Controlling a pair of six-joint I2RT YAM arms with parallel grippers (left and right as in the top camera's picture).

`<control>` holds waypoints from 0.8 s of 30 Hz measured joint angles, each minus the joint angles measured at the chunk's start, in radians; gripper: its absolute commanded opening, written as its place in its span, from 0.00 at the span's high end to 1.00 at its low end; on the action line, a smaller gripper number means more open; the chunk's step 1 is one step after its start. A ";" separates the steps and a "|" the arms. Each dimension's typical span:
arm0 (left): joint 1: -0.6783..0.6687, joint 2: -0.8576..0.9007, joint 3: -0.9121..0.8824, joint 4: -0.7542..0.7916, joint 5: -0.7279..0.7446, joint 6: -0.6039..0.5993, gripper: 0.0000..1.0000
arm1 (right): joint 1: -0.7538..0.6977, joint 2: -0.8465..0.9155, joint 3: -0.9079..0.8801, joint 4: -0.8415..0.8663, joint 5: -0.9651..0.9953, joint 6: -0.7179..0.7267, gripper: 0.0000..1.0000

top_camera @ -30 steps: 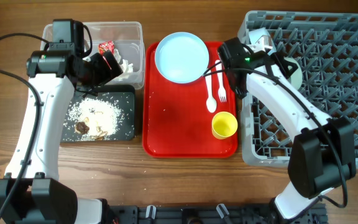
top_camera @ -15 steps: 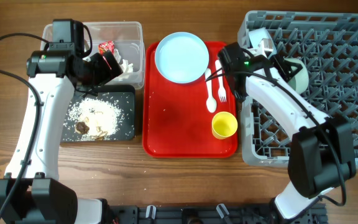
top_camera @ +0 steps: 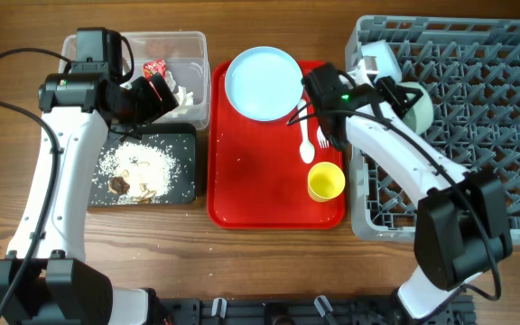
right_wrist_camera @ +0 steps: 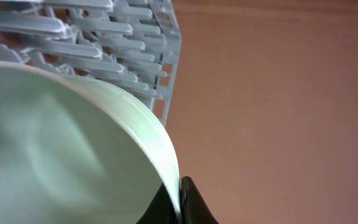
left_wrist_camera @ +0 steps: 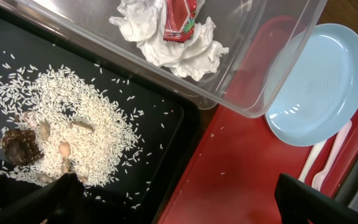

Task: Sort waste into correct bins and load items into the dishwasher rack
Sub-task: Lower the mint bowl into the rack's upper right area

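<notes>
Crockery loading at the bench's far right corner: the right claw [right_wrist_camera: 180, 200], closed narrow, pinched the rim of a pale blue-green bowl [right_wrist_camera: 61, 143], holding it tilted over the far-left pegs of the grey dishwasher rack [top_camera: 495, 135]. Peg rows lay beneath and to its right, so seating looked a short drop. Near the left edge, the left claw [left_wrist_camera: 188, 198] hung wide and empty above the black tray [left_wrist_camera: 160, 124], beside the clear tub [left_wrist_camera: 247, 87]. On the red tray [top_camera: 251, 181] sat the plate [top_camera: 263, 83], spoon [top_camera: 306, 144], fork [top_camera: 322, 134] and yellow cup [top_camera: 326, 181], nearer the right arm.
</notes>
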 measured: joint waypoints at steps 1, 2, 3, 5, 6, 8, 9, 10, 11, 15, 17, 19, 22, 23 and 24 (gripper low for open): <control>0.000 0.000 0.000 0.000 0.000 0.000 0.00 | 0.005 0.000 0.000 0.000 -0.006 -0.003 0.96; 0.000 0.000 0.000 0.000 0.000 0.000 0.00 | 0.005 0.000 0.000 0.000 -0.010 -0.003 0.96; 0.000 0.000 0.000 0.000 0.000 0.000 0.00 | 0.005 0.000 0.000 0.000 -0.010 -0.003 0.96; 0.000 0.000 0.000 0.000 0.000 0.000 0.00 | 0.005 0.000 0.000 0.000 -0.010 -0.003 0.96; 0.000 0.000 0.000 0.000 0.000 0.000 0.00 | 0.005 0.000 0.000 0.000 -0.010 -0.003 0.96; 0.000 0.000 0.000 0.000 0.000 0.000 0.00 | 0.005 0.000 0.000 0.000 -0.006 -0.003 0.96; 0.000 0.000 0.000 0.000 0.000 0.000 0.00 | 0.005 0.000 0.000 0.000 -0.001 -0.003 0.96; 0.000 0.000 0.000 0.000 0.000 0.000 0.00 | 0.005 0.000 0.000 0.000 0.008 -0.004 0.96; 0.000 0.000 0.000 0.000 0.000 0.000 0.00 | 0.005 0.000 0.000 0.000 0.015 -0.006 0.96; 0.000 0.000 0.000 0.000 0.000 0.000 0.00 | 0.005 0.000 0.000 0.000 0.049 -0.007 0.96; 0.000 0.000 0.000 0.000 0.000 0.000 0.00 | 0.005 0.000 0.000 0.003 0.059 -0.007 0.96; 0.000 0.000 0.000 0.000 0.000 0.000 0.00 | 0.005 0.000 0.000 0.017 0.063 -0.008 0.96; 0.000 0.000 0.000 0.000 0.000 0.000 0.00 | 0.005 0.000 0.000 0.027 0.066 -0.010 0.96; 0.000 0.000 0.000 0.000 0.000 0.000 0.00 | 0.004 0.000 0.000 0.027 0.066 -0.011 0.96; 0.000 0.000 0.000 0.000 0.000 0.000 0.00 | 0.003 0.000 0.000 0.028 0.066 -0.014 0.96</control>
